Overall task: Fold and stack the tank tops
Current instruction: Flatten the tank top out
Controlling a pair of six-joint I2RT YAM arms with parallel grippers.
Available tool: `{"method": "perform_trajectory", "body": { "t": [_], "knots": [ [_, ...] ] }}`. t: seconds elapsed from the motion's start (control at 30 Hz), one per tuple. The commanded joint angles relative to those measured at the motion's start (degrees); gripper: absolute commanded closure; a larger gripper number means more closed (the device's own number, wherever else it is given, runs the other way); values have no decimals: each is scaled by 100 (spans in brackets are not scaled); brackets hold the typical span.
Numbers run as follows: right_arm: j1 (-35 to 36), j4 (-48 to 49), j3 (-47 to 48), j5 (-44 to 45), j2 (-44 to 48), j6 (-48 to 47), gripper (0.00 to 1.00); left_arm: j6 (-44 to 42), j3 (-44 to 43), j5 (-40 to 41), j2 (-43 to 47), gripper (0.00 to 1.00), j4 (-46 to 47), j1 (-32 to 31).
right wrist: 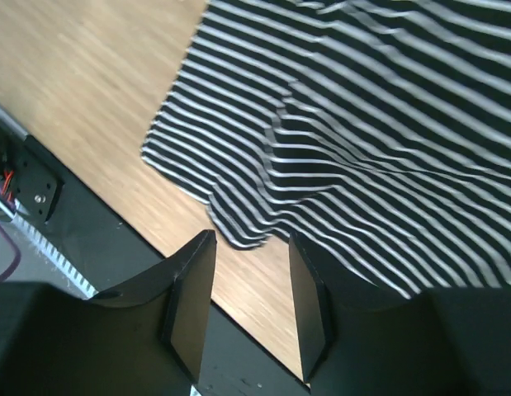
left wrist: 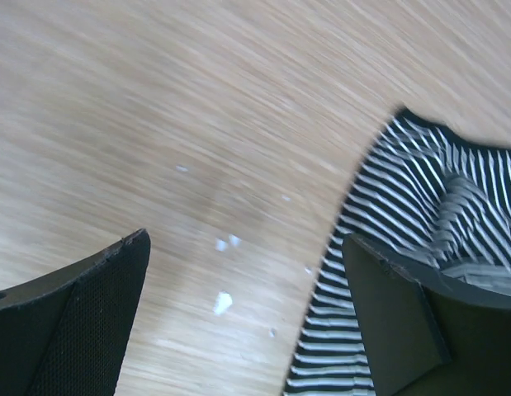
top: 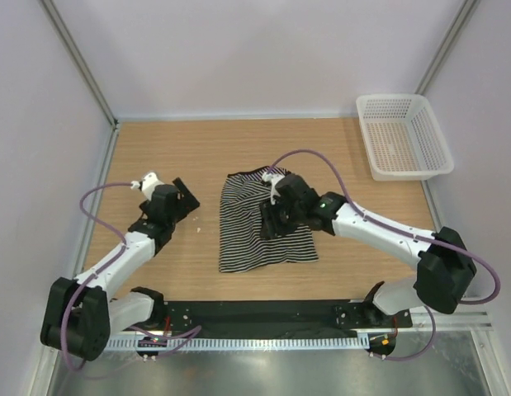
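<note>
While only 1 tank top (top: 263,235) shows in the top external view, it lies at the middle of the desk (top: 172,148) as a rough, rumpled rectangle, black trim at its 12 o'clock edge, and the white mesh basket (top: 393,99) sits well apart at 2 o'clock. The right fingers (top: 272,216) hover over the garment's middle, and the left fingers (top: 182,196) hang above bare wood at 9 o'clock from it, just beside its edge. In the left wrist view those fingers stand widely parted with nothing between them, only wood with a few white specks (left wrist: 223,303), and the striped cloth (left wrist: 437,198) lies at 3 o'clock. In the right wrist view the fingers are parted by a narrower gap and pinch nothing; the fabric (right wrist: 362,124) spreads at 12 to 2 o'clock, with 1 layer lapped over another and a soft crease across it. I judge the folding partly done at most: the shape is not yet a neat packet, no second top appears, and no stack exists.
</note>
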State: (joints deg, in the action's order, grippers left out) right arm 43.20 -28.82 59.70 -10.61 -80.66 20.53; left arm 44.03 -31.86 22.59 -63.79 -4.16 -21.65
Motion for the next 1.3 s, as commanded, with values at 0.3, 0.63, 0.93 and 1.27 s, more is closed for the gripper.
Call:
{"method": "perform_trajectory", "body": {
  "t": [0.3, 0.63, 0.93, 1.27],
  "knots": [
    [2684, 134, 1269, 2640, -1793, 1093, 45, 923, 628, -1389, 648, 0, -41, 1594],
    [3159, -300, 2317, 3082, -3139, 1181, 44, 985, 751, -1231, 982, 0, -111, 1629],
    [3203, -344, 2581, 3109, -3728, 1137, 52, 1037, 804, -1213, 1027, 0, -102, 1646],
    [2959, -642, 2424, 3952, -2887, 1067, 99, 669, 655, -1844, 570, 0, 144, 1638]
  ]
}}
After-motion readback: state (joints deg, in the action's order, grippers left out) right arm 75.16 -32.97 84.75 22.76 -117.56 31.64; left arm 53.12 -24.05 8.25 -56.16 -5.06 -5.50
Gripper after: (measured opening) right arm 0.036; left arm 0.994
